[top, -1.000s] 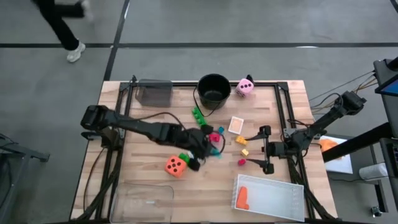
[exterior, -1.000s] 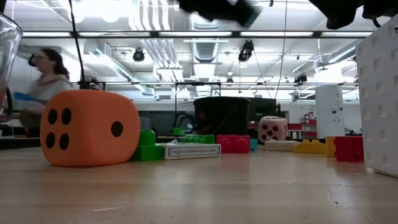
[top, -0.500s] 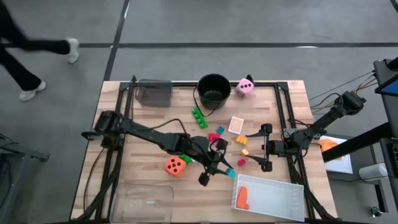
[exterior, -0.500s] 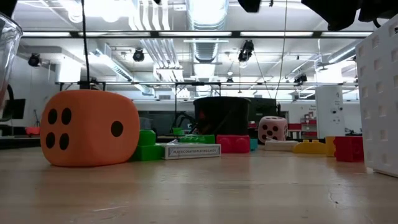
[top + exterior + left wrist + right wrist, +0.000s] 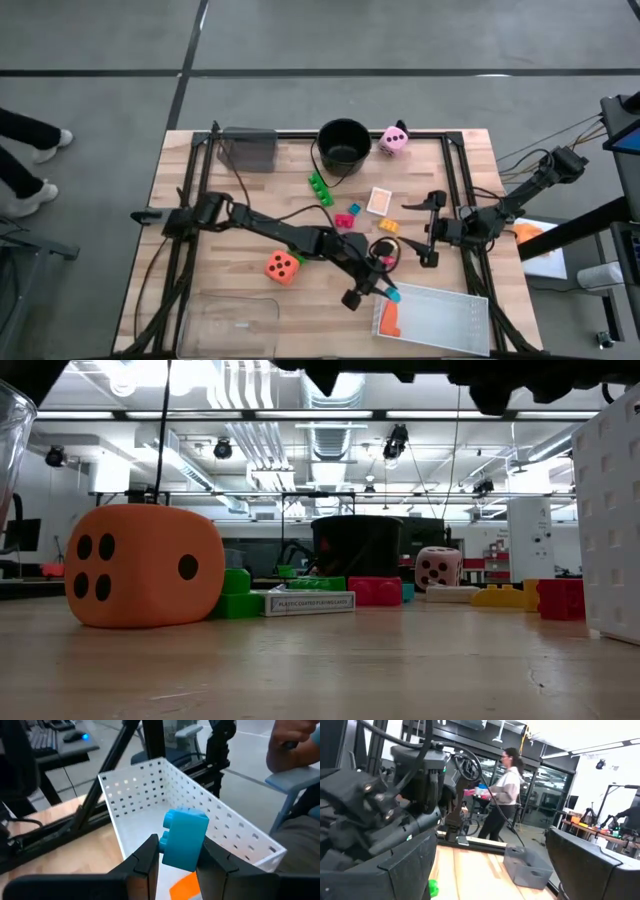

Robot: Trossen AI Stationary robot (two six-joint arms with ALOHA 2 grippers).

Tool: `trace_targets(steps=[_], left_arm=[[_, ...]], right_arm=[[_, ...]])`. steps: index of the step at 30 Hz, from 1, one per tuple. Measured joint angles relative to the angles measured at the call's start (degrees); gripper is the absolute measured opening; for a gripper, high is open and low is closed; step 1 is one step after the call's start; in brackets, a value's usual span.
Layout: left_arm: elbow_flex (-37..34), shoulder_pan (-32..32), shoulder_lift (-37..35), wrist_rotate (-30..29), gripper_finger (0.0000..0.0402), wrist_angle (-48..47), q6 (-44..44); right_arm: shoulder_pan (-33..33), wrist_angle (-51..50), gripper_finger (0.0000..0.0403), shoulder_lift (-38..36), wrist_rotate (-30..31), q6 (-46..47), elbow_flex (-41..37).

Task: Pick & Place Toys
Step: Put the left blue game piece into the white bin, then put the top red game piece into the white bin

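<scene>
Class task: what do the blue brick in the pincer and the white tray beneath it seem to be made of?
Blue brick: likely hard plastic, smooth with a slight sheen and moulded studs. White tray: probably plastic too, matte, its thin walls pierced by even rows of small holes.

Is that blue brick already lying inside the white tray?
No, the blue brick is clamped in the left gripper, held above the white tray, where only an orange piece lies.

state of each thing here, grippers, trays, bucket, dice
left gripper: shut on the blue brick, above the white tray's edge
right gripper: open, empty, near the table's right side
white tray: holds one orange brick
black bucket: upright
clear tray: nothing seen inside
orange die: on the table, free
pink die: beside the bucket
</scene>
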Motion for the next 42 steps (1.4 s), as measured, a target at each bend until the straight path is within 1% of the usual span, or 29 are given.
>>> trace_targets(steps=[2, 5, 11, 14, 18, 28, 33, 36, 38, 42], left_arm=[[2.12, 0.05, 1.44, 0.1, 0.0096, -0.86, 0.02], [3.09, 0.11, 2.43, 0.11, 0.0096, -2.43, 0.03], [2.76, 0.13, 2.5, 0.1, 0.0098, -2.53, 0.18], [2.7, 0.13, 2.53, 0.09, 0.0107, -3.45, 0.75], [2.7, 0.13, 2.53, 0.06, 0.0137, -3.94, 2.49], [2.7, 0.13, 2.53, -0.08, 0.0233, -3.62, 2.23], [2.61, 0.15, 0.54, -0.08, 0.0264, -4.81, 4.39], [2.6, 0.28, -2.72, -1.29, 0.027, -9.97, 5.51], [2.61, 0.39, -4.92, -3.36, 0.027, -15.83, 6.92], [2.61, 0.44, -8.49, -10.15, 0.0271, -29.61, 8.27]], right_arm=[[0.0, -0.04, 0.0362, 0.0, 0.14, 0.0, 0.0], [0.0, -0.1, 0.0362, 0.08, 0.13, 0.02, 0.0], [0.0, -0.42, 0.0362, 0.13, 0.14, 0.06, -0.02], [0.0, -0.49, 0.0362, 0.15, 0.14, 0.24, -0.02], [0.0, -0.85, 0.0362, 0.15, 0.14, 0.51, -0.04], [0.0, -1.38, 0.0362, 0.15, 0.14, 0.9, -0.07], [0.04, -1.75, 0.0362, 0.15, 0.12, 1.35, -0.07], [0.09, -2.53, 0.0362, 0.13, 0.12, 1.96, -0.09], [0.09, -3.23, 0.0362, 0.13, 0.13, 2.39, -0.11], [0.11, -4.03, 0.0362, 0.15, 0.12, 2.86, -0.11]])
